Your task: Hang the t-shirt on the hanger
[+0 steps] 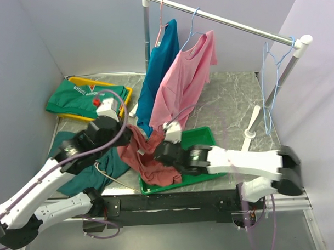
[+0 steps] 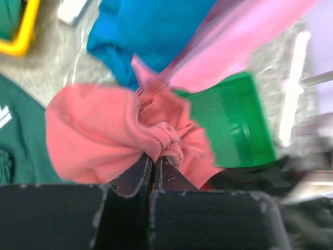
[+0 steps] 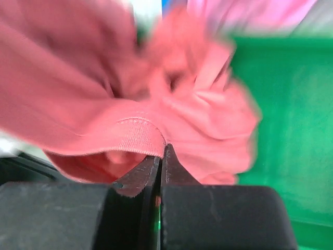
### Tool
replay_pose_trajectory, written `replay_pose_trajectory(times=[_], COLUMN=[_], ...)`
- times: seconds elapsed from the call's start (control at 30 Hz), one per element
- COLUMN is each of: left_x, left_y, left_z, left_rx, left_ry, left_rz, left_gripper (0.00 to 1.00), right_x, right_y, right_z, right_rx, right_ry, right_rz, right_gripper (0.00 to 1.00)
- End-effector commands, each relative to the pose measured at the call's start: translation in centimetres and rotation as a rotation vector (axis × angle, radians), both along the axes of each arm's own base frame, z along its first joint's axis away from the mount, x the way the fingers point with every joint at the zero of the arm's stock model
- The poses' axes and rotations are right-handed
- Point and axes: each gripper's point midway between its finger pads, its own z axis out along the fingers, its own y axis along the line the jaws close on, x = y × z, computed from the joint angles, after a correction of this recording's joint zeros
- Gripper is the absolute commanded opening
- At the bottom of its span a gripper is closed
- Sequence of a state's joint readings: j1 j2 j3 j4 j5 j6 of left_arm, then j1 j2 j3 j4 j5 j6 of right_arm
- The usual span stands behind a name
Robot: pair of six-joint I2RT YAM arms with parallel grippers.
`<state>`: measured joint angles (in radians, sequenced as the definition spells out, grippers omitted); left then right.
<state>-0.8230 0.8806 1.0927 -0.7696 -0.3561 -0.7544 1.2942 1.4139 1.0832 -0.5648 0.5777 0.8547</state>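
The left arm reaches from the near left corner up and rightward, its wrist bent so the left gripper (image 2: pixel 155 159) points down at the dusty salmon-red cotton t-shirt (image 1: pixel 148 157). Its black fingers are pressed together on a bunched fold of the cloth. The right arm stretches from the near right corner leftward, low over the flat green plastic tray (image 1: pixel 203 137), and the right gripper (image 3: pixel 161 156) is likewise pinched tight on a stitched hem of the same shirt. The shirt lies crumpled between the two grippers, partly in the tray's left end and partly over the grey marbled table (image 1: pixel 226 95). The thin light blue wire hanger (image 1: pixel 270 58) hangs bare at the far right end of the metal rail (image 1: pixel 229 22), well apart from the shirt. At the far left, a folded green garment (image 1: pixel 81 95) in a yellow tray (image 1: pixel 128 96) bears white lettering, too small to read.
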Motion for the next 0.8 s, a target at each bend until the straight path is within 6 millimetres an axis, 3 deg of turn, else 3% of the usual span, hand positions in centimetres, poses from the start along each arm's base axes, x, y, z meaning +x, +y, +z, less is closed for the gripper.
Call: replay_pose_trajectory(times=[0.0, 0.03, 0.07, 0.1, 0.13, 0.17, 0.2, 0.23, 0.27, 0.3, 0.4, 0.5, 0.63, 0.67, 0.73, 0.77], left_x=[0.7, 0.6, 0.4, 0.7, 0.8, 0.2, 0.6, 0.4, -0.3, 0.0, -0.5, -0.9, -1.3, -1.3, -1.0, -0.2], left_y=[0.3, 0.0, 0.1, -0.5, -0.6, -0.4, -1.2, -1.3, -1.0, -1.4, -0.9, 0.2, 0.9, 0.7, -0.1, -1.0], left_z=[9.8, 11.3, 14.7, 16.1, 17.5, 21.0, 21.9, 23.3, 26.1, 26.8, 29.5, 31.3, 33.1, 33.0, 31.8, 29.4], left_rx=[-0.089, -0.097, -0.145, -0.160, -0.168, -0.222, -0.225, -0.240, -0.284, -0.287, -0.316, -0.340, -0.356, -0.353, -0.336, -0.297], left_ry=[-0.197, -0.227, -0.286, -0.309, -0.339, -0.397, -0.405, -0.432, -0.480, -0.491, -0.541, -0.588, -0.630, -0.628, -0.598, -0.546], left_rz=[-0.018, -0.041, -0.049, -0.061, -0.073, -0.091, -0.106, -0.121, -0.137, -0.143, -0.143, -0.117, -0.109, -0.116, -0.137, -0.145], left_gripper=[0.01, 0.01, 0.01, 0.01, 0.01, 0.01, 0.01, 0.01, 0.01, 0.01, 0.01, 0.01, 0.01, 0.01, 0.01, 0.01], right_x=[3.5, 3.8, 4.2, 4.5, 4.6, 4.7, 4.8, 4.8, 4.9, 4.8, 4.8, 5.0, 5.1, 5.1, 5.4, 5.1], right_y=[-6.5, -7.3, -8.5, -9.6, -10.3, -11.0, -11.8, -12.2, -12.6, -13.2, -13.9, -14.2, -13.9, -13.8, -13.0, -12.9], right_z=[18.3, 20.7, 23.1, 27.3, 29.4, 31.1, 34.3, 36.1, 37.4, 39.6, 43.1, 44.7, 44.6, 44.4, 42.0, 41.2], right_rx=[0.191, 0.213, 0.192, 0.258, 0.274, 0.253, 0.299, 0.323, 0.304, 0.340, 0.353, 0.335, 0.328, 0.340, 0.293, 0.336], right_ry=[-0.338, -0.381, -0.444, -0.492, -0.524, -0.561, -0.597, -0.622, -0.656, -0.682, -0.735, -0.756, -0.758, -0.750, -0.713, -0.681], right_rz=[-0.161, -0.174, -0.182, -0.211, -0.224, -0.218, -0.240, -0.243, -0.233, -0.241, -0.245, -0.249, -0.241, -0.240, -0.228, -0.222], right_gripper=[0.00, 0.00, 0.00, 0.00, 0.00, 0.00, 0.00, 0.00, 0.00, 0.00, 0.00, 0.00, 0.00, 0.00, 0.00, 0.00])
